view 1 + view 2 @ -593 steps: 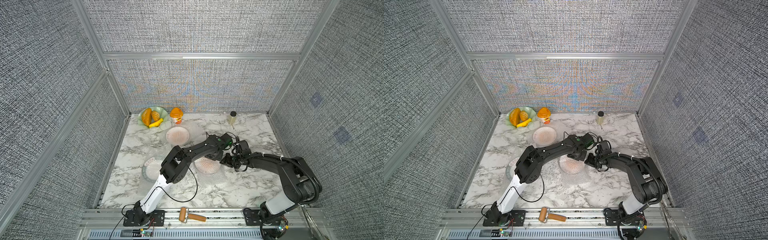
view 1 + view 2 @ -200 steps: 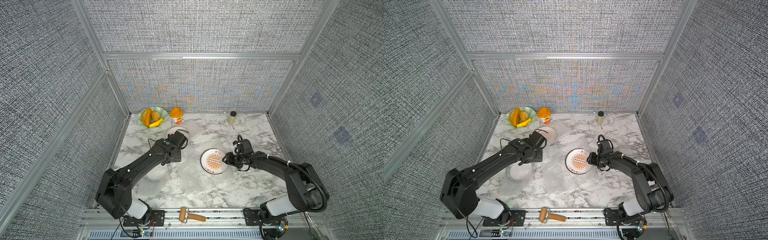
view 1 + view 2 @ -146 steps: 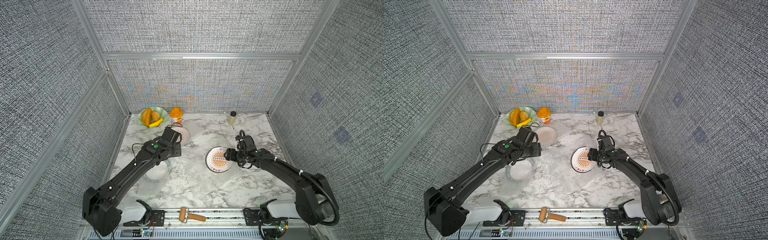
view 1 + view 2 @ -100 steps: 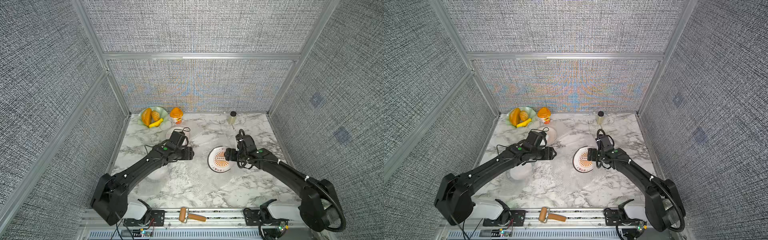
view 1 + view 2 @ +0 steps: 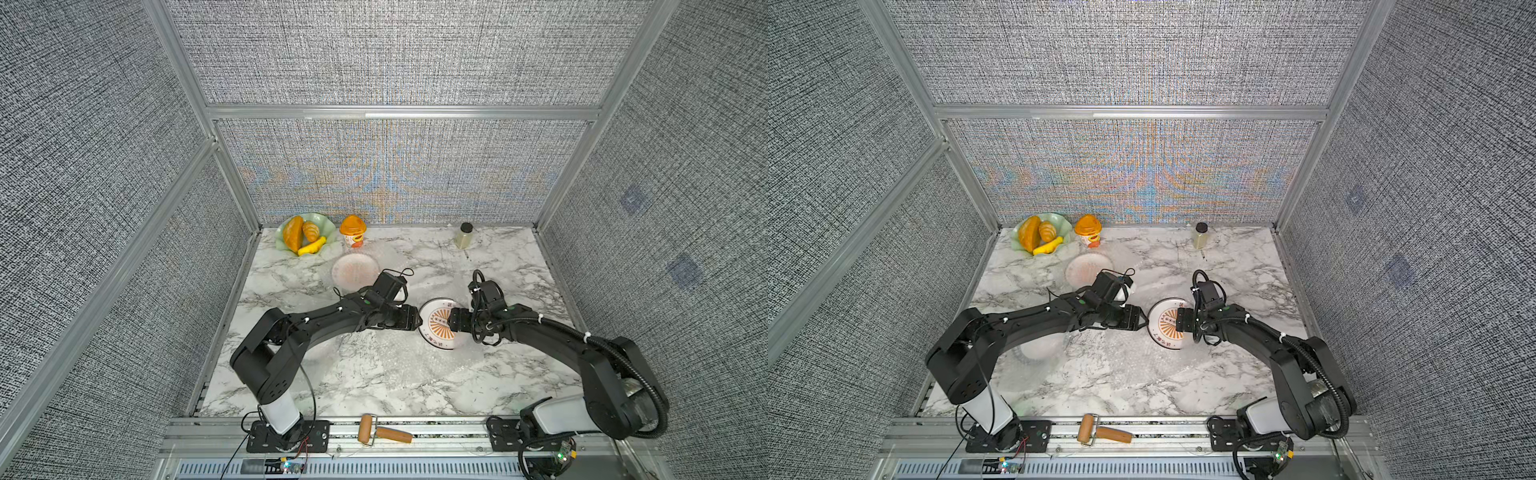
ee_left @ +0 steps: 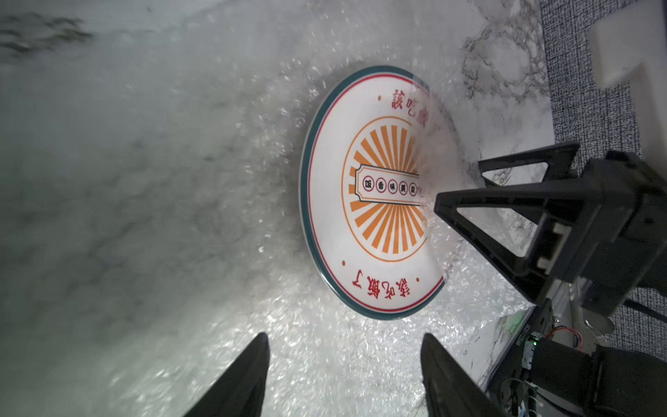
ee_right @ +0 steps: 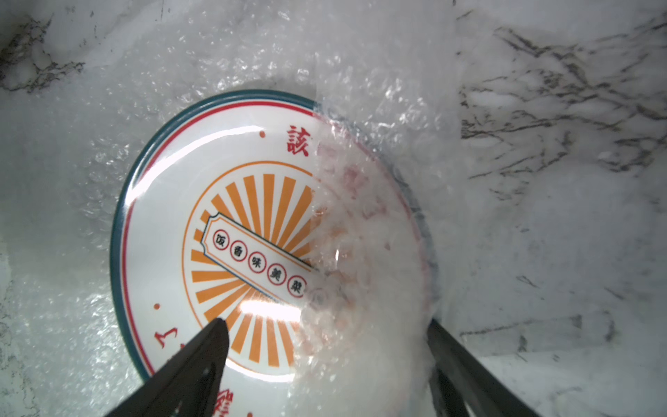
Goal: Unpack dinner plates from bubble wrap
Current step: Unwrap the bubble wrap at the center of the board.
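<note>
Lying on the tabletop (image 5: 498, 257) between both spread, empty jaws, the plate (image 5: 434, 332) is being half covered by bubble wrap (image 7: 361, 234); if the wrap is tugged hard, the plate could be dragged or flipped.

Bright, even overhead light; moiré tints the back wall (image 5: 395, 178) in both top views. Wrist views: glare on the plate (image 7: 223, 234), blurred surface (image 6: 90, 144).

2 blk arms (image 5: 316, 326) w/ white base links (image 5: 282, 411), blk cables (image 5: 1330, 388), white zip ties (image 5: 540, 318), triangular open-frame fingers (image 6: 445, 204).
</note>
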`<state>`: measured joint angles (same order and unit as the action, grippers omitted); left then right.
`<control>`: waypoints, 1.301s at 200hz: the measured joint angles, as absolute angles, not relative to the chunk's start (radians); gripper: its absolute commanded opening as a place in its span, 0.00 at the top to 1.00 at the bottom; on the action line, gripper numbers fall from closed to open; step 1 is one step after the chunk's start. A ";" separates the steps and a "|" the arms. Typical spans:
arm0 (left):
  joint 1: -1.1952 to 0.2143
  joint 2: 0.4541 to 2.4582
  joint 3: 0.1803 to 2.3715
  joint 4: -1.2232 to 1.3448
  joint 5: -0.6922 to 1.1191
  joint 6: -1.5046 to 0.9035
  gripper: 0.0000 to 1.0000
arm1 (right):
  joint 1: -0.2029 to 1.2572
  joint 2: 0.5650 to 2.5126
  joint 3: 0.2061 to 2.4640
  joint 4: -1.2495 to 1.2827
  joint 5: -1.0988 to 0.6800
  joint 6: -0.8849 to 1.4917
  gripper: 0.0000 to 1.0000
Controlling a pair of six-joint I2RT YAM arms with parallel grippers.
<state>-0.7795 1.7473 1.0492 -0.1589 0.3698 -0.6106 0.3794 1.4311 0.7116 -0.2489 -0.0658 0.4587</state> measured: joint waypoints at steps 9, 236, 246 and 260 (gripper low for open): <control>-0.781 1.783 1.061 -0.155 0.371 -0.616 0.33 | 0.368 1.433 0.703 -0.234 -0.076 0.461 0.14; -0.782 1.868 1.001 -0.031 0.344 -0.651 0.34 | 0.085 1.023 0.734 -0.380 -0.036 0.483 0.01; -0.782 1.862 1.001 -0.028 0.344 -0.649 0.34 | 0.099 1.009 0.746 -0.385 -0.081 0.479 0.02; -0.782 1.850 0.995 -0.042 0.343 -0.646 0.34 | 0.124 1.011 0.751 -0.376 -0.169 0.473 0.04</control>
